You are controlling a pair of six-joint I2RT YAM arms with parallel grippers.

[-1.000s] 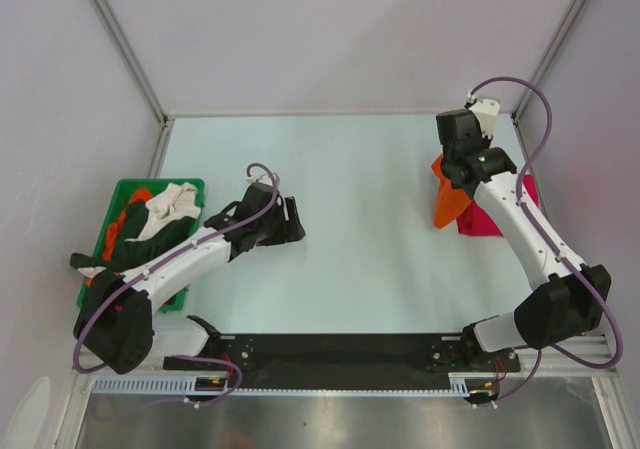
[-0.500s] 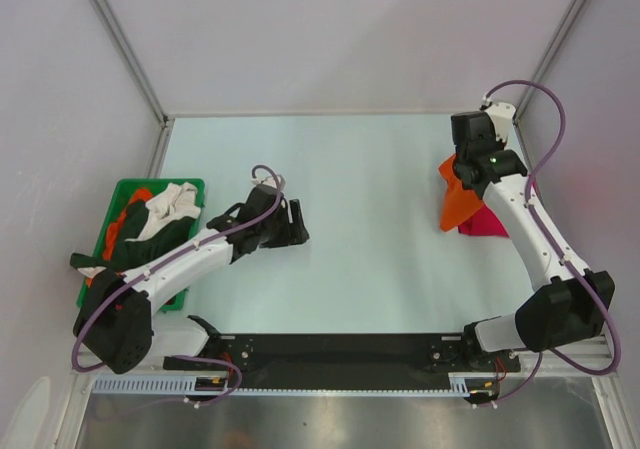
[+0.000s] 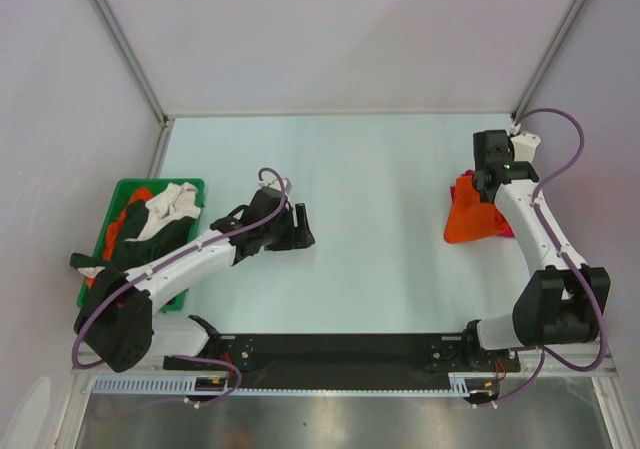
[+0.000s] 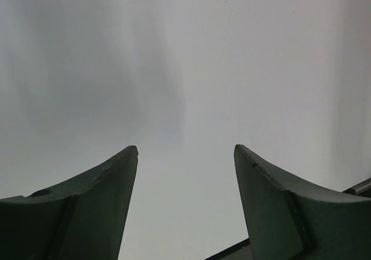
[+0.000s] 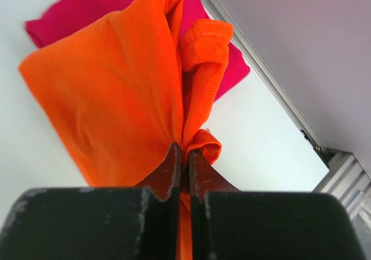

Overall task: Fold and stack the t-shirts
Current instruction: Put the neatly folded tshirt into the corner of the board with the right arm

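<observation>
A bright orange t-shirt [image 3: 470, 221] hangs in folds at the right of the table, over a magenta-red t-shirt [image 3: 503, 227] lying flat beneath it. My right gripper [image 5: 184, 151] is shut on the orange t-shirt [image 5: 116, 109], pinching a bunched edge, with the magenta-red t-shirt [image 5: 64, 14] behind. In the top view the right gripper [image 3: 487, 181] stands above the pile near the right wall. My left gripper [image 3: 300, 231] is open over bare table left of centre; its fingers [image 4: 110, 185] hold nothing. More t-shirts, cream [image 3: 170, 209], dark green [image 3: 130, 244] and orange [image 3: 125, 224], lie in a bin.
A green plastic bin [image 3: 192, 185] sits at the table's left edge. Grey enclosure walls and metal frame posts [image 3: 560, 44] close in the table at back and sides. A black rail [image 3: 330, 354] carrying the arm bases runs along the near edge.
The right gripper has carried the orange t-shirt to the right, towards the wall, so it now covers more of the magenta-red one. The left gripper has drifted slightly right and nearer.
</observation>
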